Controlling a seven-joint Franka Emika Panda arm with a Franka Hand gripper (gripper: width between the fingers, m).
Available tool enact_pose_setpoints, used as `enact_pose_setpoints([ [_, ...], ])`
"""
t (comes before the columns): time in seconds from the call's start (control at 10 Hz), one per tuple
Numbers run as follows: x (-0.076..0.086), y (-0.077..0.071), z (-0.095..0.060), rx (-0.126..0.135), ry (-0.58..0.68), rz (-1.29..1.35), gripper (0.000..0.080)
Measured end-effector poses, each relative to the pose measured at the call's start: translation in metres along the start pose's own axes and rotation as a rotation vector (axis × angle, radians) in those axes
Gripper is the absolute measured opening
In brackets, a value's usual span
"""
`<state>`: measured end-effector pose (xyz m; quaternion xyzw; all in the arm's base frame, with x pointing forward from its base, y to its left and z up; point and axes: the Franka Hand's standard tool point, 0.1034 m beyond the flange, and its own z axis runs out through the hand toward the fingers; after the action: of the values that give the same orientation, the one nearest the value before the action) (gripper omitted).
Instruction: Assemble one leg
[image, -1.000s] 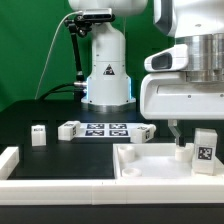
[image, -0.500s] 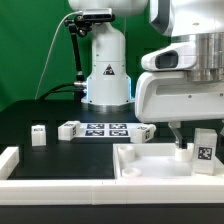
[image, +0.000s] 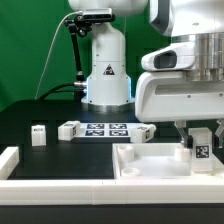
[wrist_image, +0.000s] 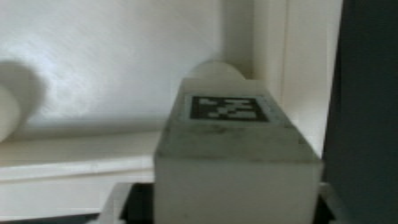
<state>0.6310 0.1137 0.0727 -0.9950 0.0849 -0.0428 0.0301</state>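
Grips leg (image: 203, 148) in claw (image: 201, 137), clenched on both sides; upright, tag showing in both views. Sits directly under claw, inside white tray (image: 150, 168) at corner toward exterior view's right; contact with tray floor unclear. Just beside claw, toward exterior view's left: short round peg (image: 181, 153) in tray. Well apart from claw, same direction, on black table (image: 60, 152): marker board (image: 105, 128), three more small tagged blocks (image: 69, 129).

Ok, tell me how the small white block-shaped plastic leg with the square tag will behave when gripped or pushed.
The small white block-shaped plastic leg looks solid, so probably stiff and light. Its flat smooth faces should suit a pinch but may slip. Taller than wide, it could tip if pushed high.
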Motion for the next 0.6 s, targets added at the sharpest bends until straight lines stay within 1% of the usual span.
enact_pose_setpoints([
  [0.1, 0.0003, 0.0012, 0.0000, 0.000, 0.000, 0.107, 0.0289],
  [0.3, -0.0001, 0.0055, 0.0011, 0.016, -0.011, 0.421, 0.0289],
  [0.6, -0.0030, 0.0071, 0.0024, 0.008, -0.014, 0.791, 0.0290],
])
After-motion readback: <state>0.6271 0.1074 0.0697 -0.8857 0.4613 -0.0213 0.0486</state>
